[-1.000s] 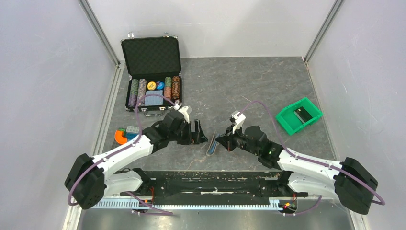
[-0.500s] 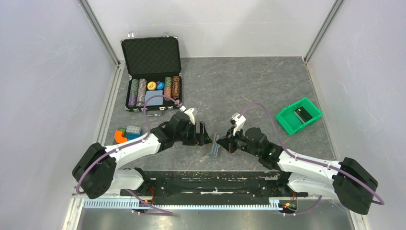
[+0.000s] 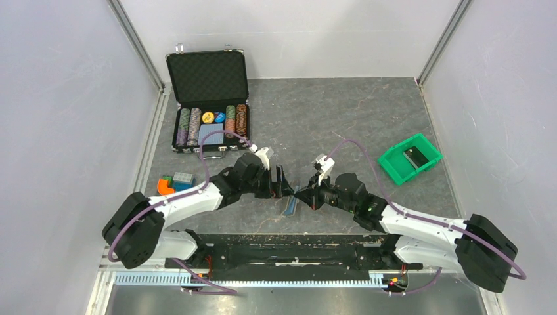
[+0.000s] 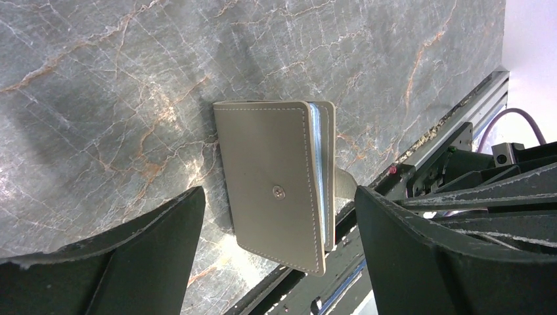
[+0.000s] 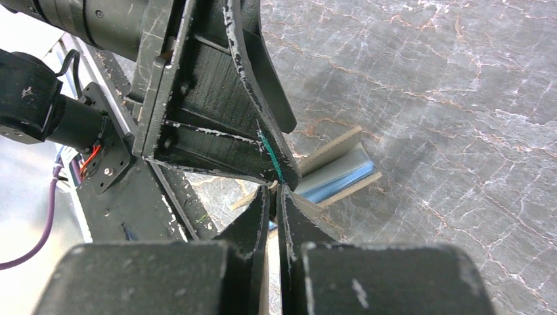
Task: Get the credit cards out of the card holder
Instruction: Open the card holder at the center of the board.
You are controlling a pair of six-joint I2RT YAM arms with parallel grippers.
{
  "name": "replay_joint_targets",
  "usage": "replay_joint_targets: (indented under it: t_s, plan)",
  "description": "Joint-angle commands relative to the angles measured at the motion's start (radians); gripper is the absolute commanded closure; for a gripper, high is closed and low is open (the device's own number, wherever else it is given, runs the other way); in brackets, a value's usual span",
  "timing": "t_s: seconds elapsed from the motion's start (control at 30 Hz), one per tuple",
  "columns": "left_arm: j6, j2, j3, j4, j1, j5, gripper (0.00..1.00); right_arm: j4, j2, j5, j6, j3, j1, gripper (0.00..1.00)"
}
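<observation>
The card holder is a tan wallet, nearly folded shut, tilted up on edge between my two grippers near the table's front. In the left wrist view its snap side faces me, and the pale-blue edges of the credit cards show in the fold. My left gripper is open, with a finger on either side of the holder and not touching it. My right gripper is shut on the holder's tan flap. Beyond its tips are the splayed holder and the cards. From above, the left gripper and right gripper nearly meet.
An open black chip case with rows of chips stands at the back left. A green bin holding a dark item is at the right. Coloured blocks lie at the left. The black base rail runs along the near edge.
My left gripper has swung right and now flanks the card holder, its jaws a little narrower. My right gripper, still shut, has hardly moved.
</observation>
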Motion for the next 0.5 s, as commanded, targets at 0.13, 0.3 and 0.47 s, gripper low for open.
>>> replay_joint_targets:
  t_s: [0.13, 0.3, 0.47]
  plan:
    - [-0.031, 0.002, -0.009, 0.038, -0.004, 0.015, 0.17, 0.045, 0.004, -0.026, 0.016, 0.046, -0.004, 1.00]
    - [-0.028, 0.011, -0.014, 0.013, -0.004, 0.016, 0.34, -0.015, -0.002, 0.018, 0.005, 0.049, -0.006, 1.00]
    - [-0.035, -0.021, -0.057, -0.003, -0.004, -0.013, 0.49, -0.093, -0.042, 0.074, -0.029, 0.026, -0.021, 1.00]
